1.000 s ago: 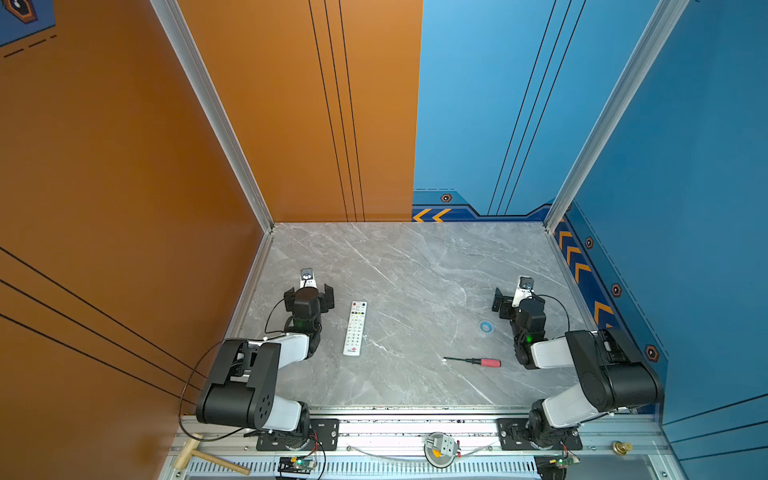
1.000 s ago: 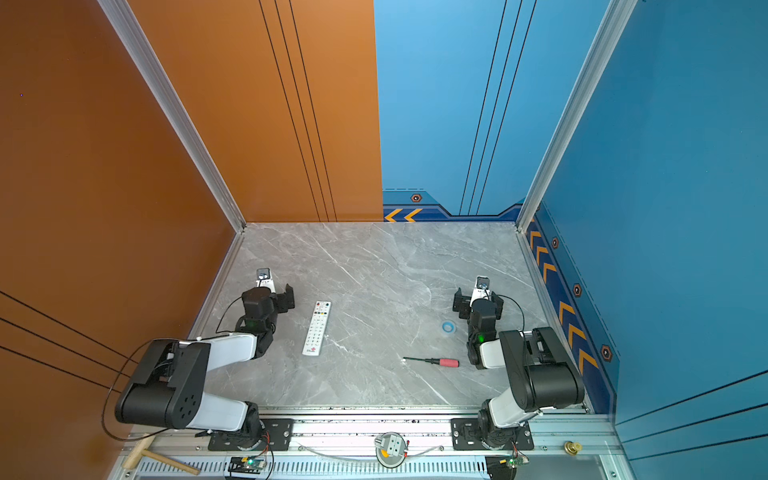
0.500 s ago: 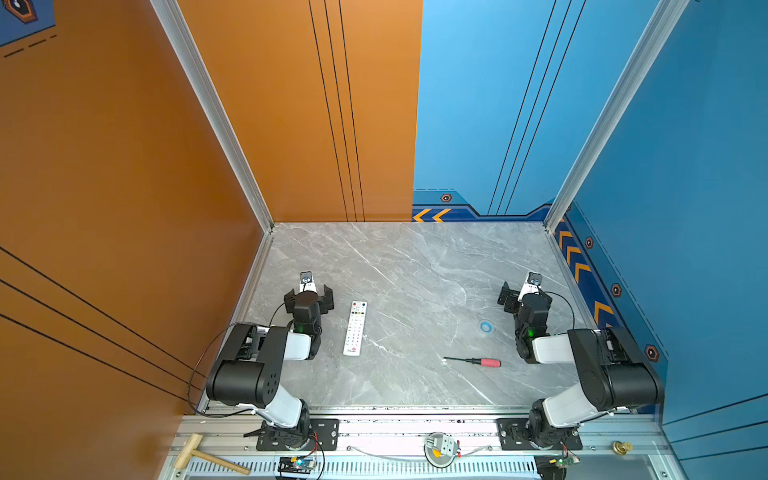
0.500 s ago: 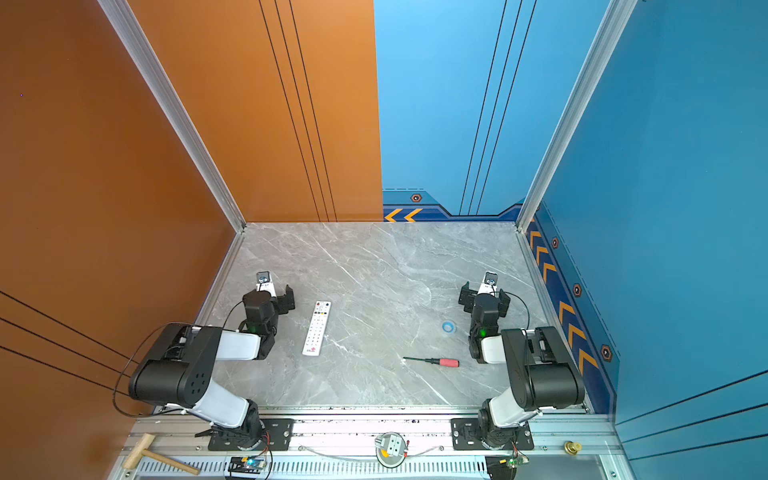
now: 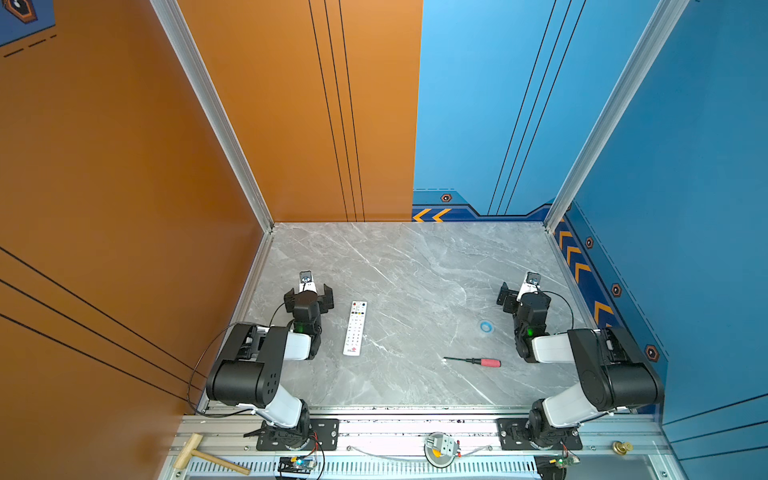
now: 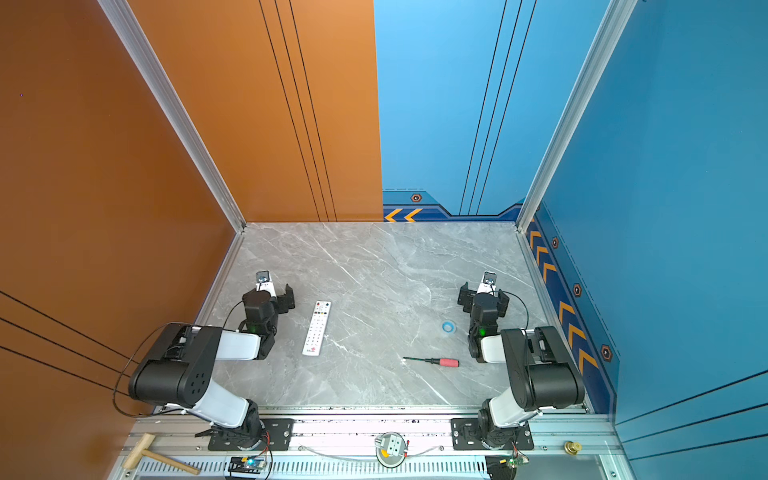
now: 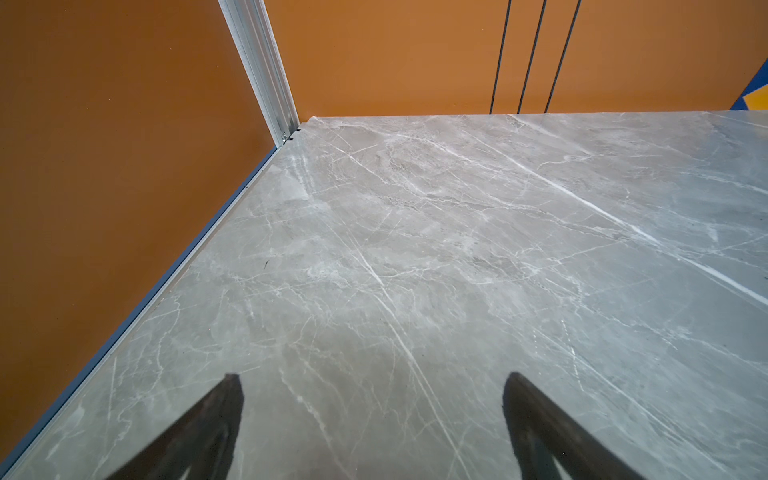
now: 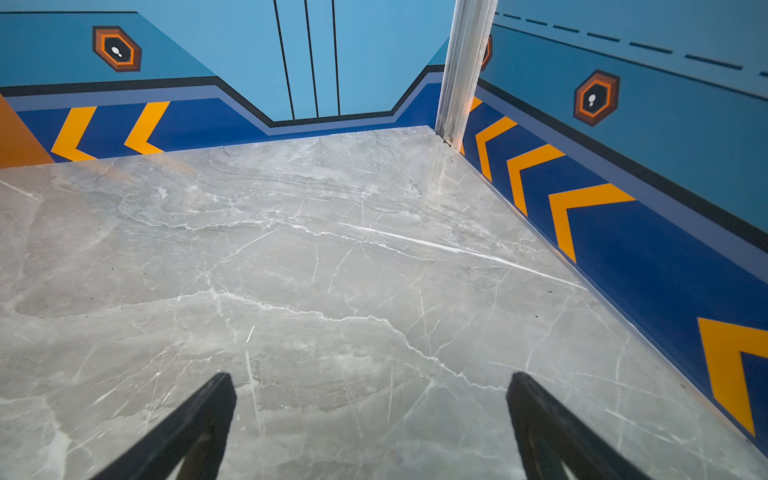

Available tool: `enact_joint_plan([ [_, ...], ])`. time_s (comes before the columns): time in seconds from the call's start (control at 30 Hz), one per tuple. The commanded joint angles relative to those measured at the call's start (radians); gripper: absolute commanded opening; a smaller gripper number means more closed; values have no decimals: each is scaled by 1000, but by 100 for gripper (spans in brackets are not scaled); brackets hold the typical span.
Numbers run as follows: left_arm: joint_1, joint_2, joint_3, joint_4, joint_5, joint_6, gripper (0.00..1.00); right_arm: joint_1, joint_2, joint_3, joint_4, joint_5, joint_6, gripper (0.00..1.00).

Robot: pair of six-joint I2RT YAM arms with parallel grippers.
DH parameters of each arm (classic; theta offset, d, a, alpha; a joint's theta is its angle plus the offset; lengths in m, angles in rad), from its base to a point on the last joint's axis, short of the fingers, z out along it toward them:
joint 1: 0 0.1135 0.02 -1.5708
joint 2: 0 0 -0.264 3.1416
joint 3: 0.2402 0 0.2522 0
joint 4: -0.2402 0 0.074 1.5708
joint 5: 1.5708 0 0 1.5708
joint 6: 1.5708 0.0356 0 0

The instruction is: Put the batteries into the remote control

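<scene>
Remote control (image 5: 354, 328), red-handled screwdriver (image 5: 473, 361) in both top views only, wrist views show marble table (image 7: 415, 228), left gripper (image 7: 372, 375), right gripper (image 8: 370, 374) both spread wide, holding nothing

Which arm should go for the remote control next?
Left, likely. The remote control lies button-side up just beside the left end effector, which is open and empty. The right end effector, also open, sits across the table by the screwdriver.
</scene>
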Motion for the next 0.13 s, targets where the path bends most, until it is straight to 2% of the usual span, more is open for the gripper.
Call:
enact_joint_plan([
  [0.0, 0, 3, -3, 14, 10, 8, 98, 5, 5, 15, -21, 5, -5, 100],
  [0.1, 1, 2, -6, 14, 10, 8, 98, 5, 5, 15, -23, 5, -5, 100],
])
